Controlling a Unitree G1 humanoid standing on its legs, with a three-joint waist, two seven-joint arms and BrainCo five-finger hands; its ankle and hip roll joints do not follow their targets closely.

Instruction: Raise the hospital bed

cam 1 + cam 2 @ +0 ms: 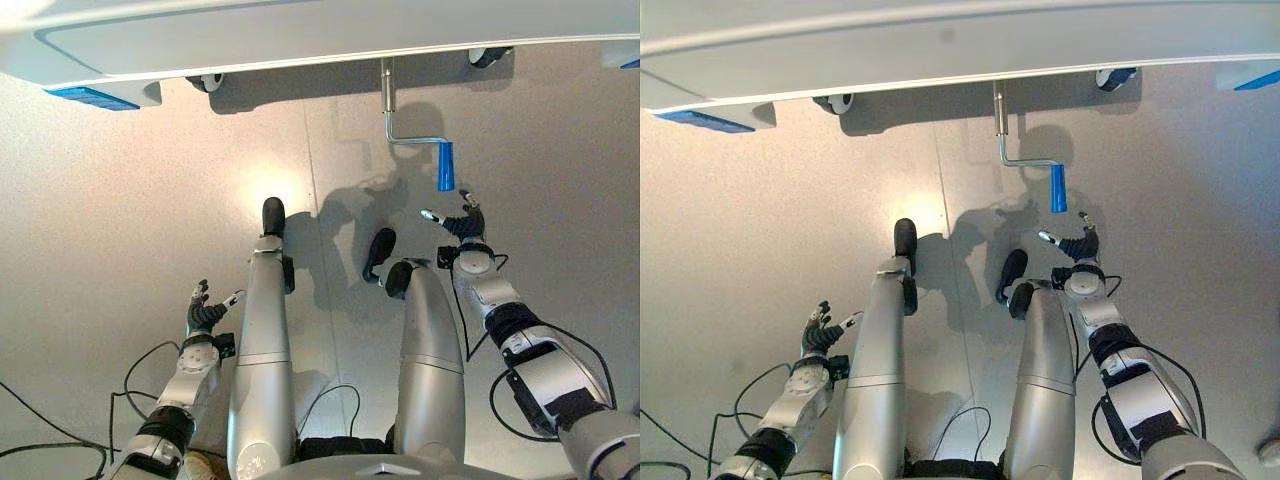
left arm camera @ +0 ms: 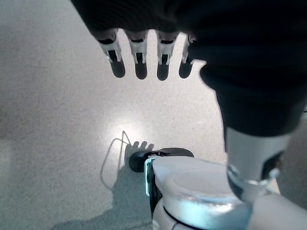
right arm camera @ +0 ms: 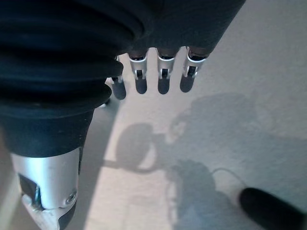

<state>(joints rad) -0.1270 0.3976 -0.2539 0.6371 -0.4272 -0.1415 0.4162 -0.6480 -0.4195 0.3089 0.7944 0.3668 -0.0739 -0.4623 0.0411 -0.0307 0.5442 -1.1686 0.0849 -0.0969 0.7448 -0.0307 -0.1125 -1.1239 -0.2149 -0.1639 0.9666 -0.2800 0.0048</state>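
Note:
The hospital bed's white foot end (image 1: 300, 40) runs across the top of the eye views. A silver crank (image 1: 388, 110) sticks out from under it and ends in a blue handle (image 1: 445, 166) that hangs down. My right hand (image 1: 462, 226) is just below that handle, apart from it, with fingers straight and empty. The right wrist view shows its fingers (image 3: 163, 76) straight over bare floor. My left hand (image 1: 205, 312) hangs low at the left, far from the crank, open and empty, with fingers (image 2: 139, 60) extended.
Two bed castors (image 1: 205, 82) (image 1: 488, 56) stand under the bed's edge. Blue corner pieces (image 1: 90, 97) mark the bed's ends. Grey floor (image 1: 120, 220) spreads on both sides.

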